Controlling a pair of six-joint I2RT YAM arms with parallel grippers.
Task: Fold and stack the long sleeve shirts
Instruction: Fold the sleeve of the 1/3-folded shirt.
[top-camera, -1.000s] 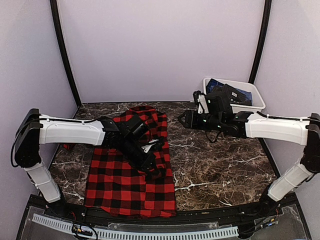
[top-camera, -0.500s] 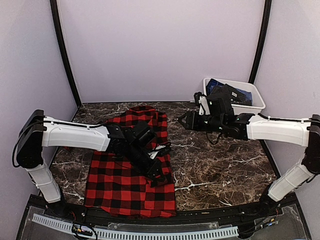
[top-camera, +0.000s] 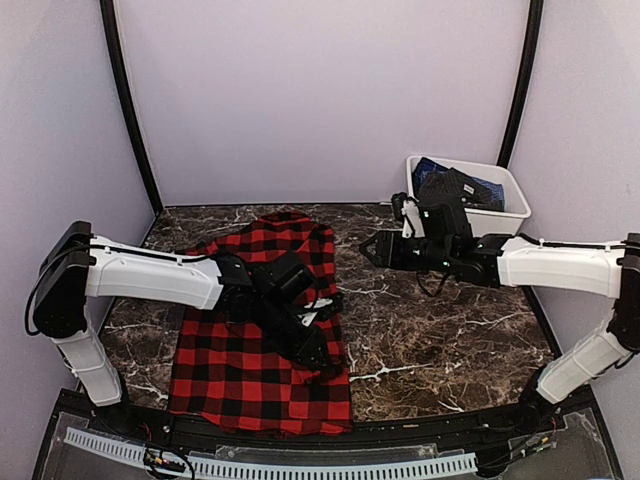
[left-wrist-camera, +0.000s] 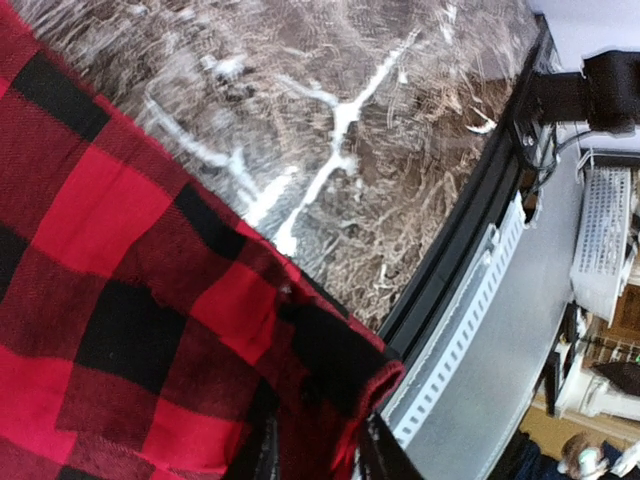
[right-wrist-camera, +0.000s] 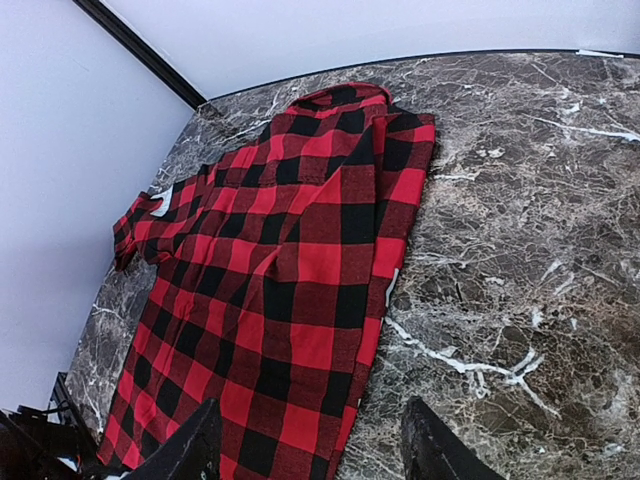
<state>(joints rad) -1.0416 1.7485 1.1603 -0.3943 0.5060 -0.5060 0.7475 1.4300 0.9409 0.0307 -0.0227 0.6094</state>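
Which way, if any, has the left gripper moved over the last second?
Yes. In the top view the left gripper has moved toward the near edge of the table and slightly right, along the right side of the shirt.

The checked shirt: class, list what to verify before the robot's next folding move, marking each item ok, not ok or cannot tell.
1. Checked shirt body spread flat on the table: ok.
2. Sleeve tucked in: not ok, it sticks out crumpled at the side.
3. Left claw gripping the shirt's edge: cannot tell; cloth sits between its jaws.
4. Right claw open, empty, off the shirt: ok.
5. White tub apart from the shirt: ok.
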